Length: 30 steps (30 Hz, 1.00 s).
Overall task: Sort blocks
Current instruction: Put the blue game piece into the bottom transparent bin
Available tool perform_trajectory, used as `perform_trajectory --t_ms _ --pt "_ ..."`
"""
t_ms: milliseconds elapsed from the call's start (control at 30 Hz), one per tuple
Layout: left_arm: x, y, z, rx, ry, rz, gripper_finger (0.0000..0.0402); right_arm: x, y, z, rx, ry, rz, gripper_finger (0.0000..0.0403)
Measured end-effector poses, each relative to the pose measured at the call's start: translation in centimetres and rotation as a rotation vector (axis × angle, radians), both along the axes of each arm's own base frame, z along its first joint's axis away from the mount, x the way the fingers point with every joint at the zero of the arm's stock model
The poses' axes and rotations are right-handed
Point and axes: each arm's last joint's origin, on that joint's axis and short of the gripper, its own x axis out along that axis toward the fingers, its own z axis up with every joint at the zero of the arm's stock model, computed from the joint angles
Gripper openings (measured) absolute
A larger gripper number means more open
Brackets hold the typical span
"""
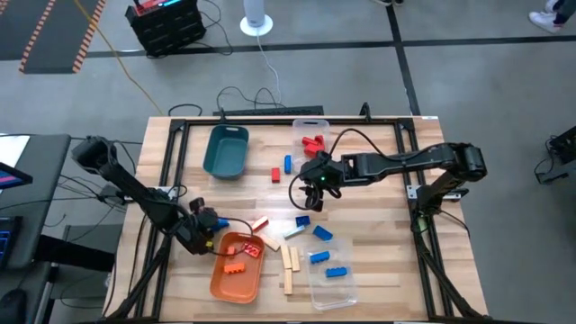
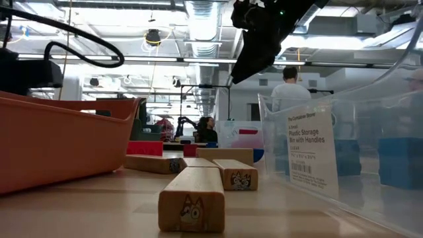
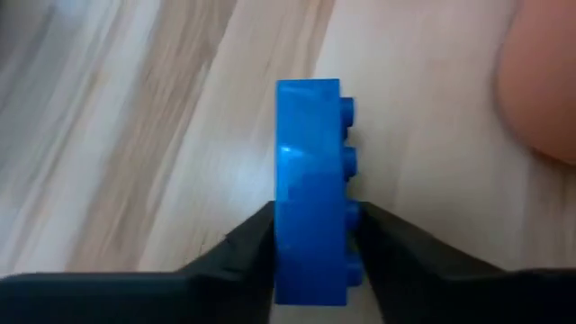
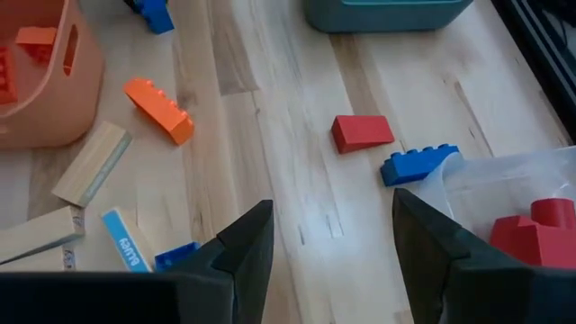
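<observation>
Blue brick point(image 3: 310, 180), studs to one side, clamped between the left gripper point(image 3: 310, 238) fingers point(image 3: 243, 252); held above bare wood table point(image 3: 135, 135), just beside the orange tray point(image 1: 236, 270); in the high view this gripper point(image 1: 205, 223) sits at the tray's upper-left corner, the brick itself discernible there.

Right gripper point(image 4: 328, 243): fingers apart, nothing between them; hovering over mid-table point(image 1: 310, 184), near a red block point(image 4: 362, 131) and a blue block point(image 4: 418, 164) lying just apart from each other; the blue one touches the edge of a clear bin point(image 4: 513, 193) holding red blocks point(image 4: 531, 229).

Orange tray: holds red and orange bricks point(image 1: 243, 256).

Teal tray point(image 1: 226, 150): at the table's far side; empty.

Second clear bin point(image 1: 331, 270): near edge, right of the orange tray; blue bricks point(image 1: 326, 261) inside.

Loose on table: orange brick point(image 4: 159, 110); wooden pieces point(image 1: 290, 261) between orange tray and near bin; wooden pieces point(image 2: 192, 198) with printed cartoon faces on their ends, seen in the low view.

Background: people point(image 2: 289, 86) in the room beyond.
</observation>
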Motion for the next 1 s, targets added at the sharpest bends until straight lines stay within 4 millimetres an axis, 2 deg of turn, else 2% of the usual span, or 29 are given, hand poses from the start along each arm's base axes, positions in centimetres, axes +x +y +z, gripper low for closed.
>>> perform_trajectory --t_ms 100,233,433,600,733,1000 --pt "0.1 0.0 0.0 0.002 0.0 0.002 0.0083 0.0 0.0 0.0 0.0 0.0 0.0 0.0196" --pt "-0.3 0.6 1.2 0.039 -0.005 0.007 0.0081 0.0 0.4 0.0 -0.007 0.002 0.021 0.0196" --pt "-0.7 2.4 5.3 0.138 -0.096 0.037 0.0081 0.3 1.9 0.2 -0.035 -0.031 0.093 0.0196" --pt "0.4 3.5 8.6 0.232 -0.303 -0.009 0.0081 1.5 3.3 0.9 -0.107 -0.268 0.179 0.0196" --pt "2.0 4.2 10.8 0.29 -0.474 -0.059 0.0081 2.0 3.4 1.2 -0.159 -0.44 0.213 0.0198" --pt "4.5 5.5 13.4 0.397 -0.704 -0.151 0.0085 2.5 3.5 3.6 -0.211 -0.748 0.306 0.0224"
